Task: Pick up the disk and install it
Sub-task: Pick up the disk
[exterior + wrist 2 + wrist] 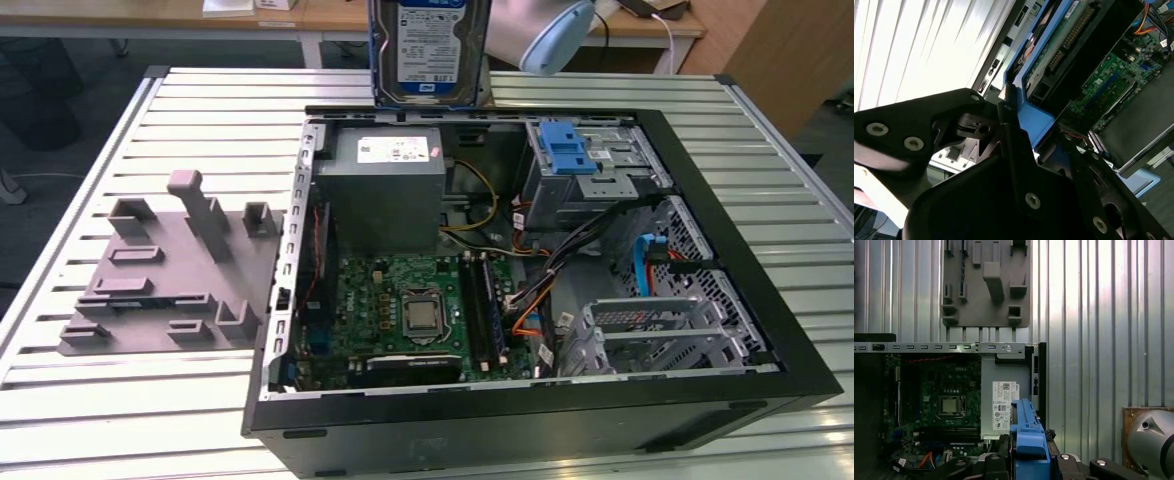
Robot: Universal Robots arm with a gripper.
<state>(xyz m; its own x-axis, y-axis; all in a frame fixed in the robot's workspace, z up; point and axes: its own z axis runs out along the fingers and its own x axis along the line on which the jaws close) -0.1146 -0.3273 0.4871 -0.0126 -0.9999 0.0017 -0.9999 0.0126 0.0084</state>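
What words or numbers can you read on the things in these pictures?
Blue-and-white label on the disk: "WD" and the 1 TB capacity; fine print too small to read.
White sticker on the grey box: print too small to read.
Green circuit board: "DELL"; other markings too small to read.
So only a little text can be quoted.

exterior view: high oblique | first wrist view: top-down | all share motherboard (400, 300) (1109, 75) (934, 400)

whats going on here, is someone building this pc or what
The robot's hand grips the disk and holds it upright above one rim of the open case. The disk is not installed yet. The cage with the blue latch sits lower down, toward the exterior view's right.
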